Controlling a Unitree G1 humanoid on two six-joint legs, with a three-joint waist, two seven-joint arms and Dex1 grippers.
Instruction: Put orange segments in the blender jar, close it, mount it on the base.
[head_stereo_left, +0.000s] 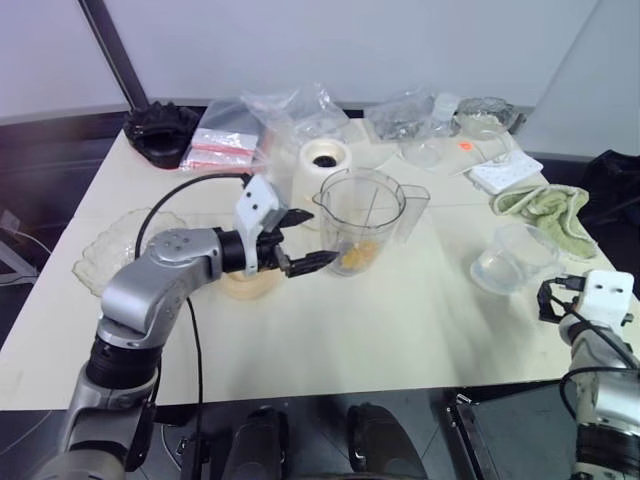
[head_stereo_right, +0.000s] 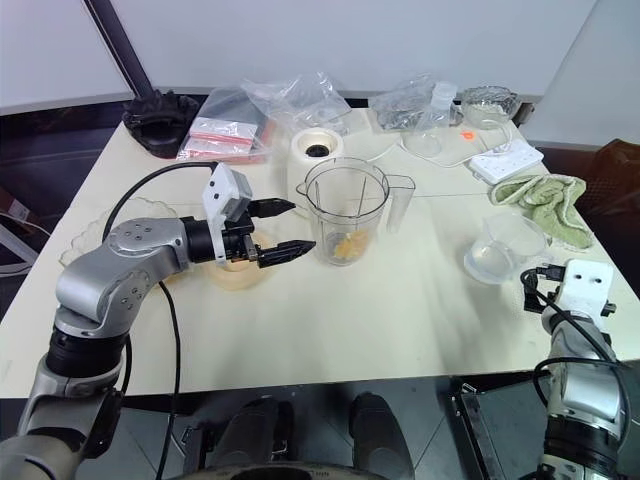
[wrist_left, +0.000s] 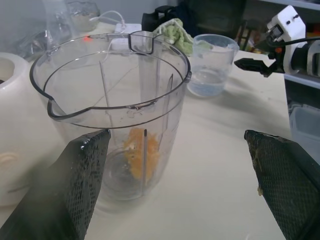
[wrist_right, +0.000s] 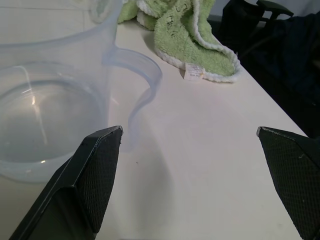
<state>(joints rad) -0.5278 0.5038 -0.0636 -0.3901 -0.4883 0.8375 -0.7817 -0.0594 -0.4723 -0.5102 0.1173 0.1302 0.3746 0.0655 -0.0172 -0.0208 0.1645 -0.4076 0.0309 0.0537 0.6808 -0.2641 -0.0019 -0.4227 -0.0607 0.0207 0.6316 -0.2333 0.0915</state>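
The clear blender jar (head_stereo_left: 362, 215) stands upright and lidless in the middle of the table, with orange segments (head_stereo_left: 358, 256) at its bottom. My left gripper (head_stereo_left: 315, 240) is open just to its left, fingertips close to the jar's wall on the spout side, nothing held. The left wrist view has the jar (wrist_left: 110, 90) right ahead with the segments (wrist_left: 140, 152) inside. The cream-white base (head_stereo_left: 325, 160) stands just behind the jar. My right gripper (head_stereo_left: 548, 298) hangs open and empty at the table's right edge, beside a clear cup (wrist_right: 50, 100).
A flat pale orange lid (head_stereo_left: 250, 283) lies under my left wrist. A scalloped glass bowl (head_stereo_left: 115, 245) sits at the left. A clear cup of water (head_stereo_left: 515, 258) and a green towel (head_stereo_left: 545, 205) are on the right. Plastic bags (head_stereo_left: 250, 125) and a power strip (head_stereo_left: 505, 172) line the back.
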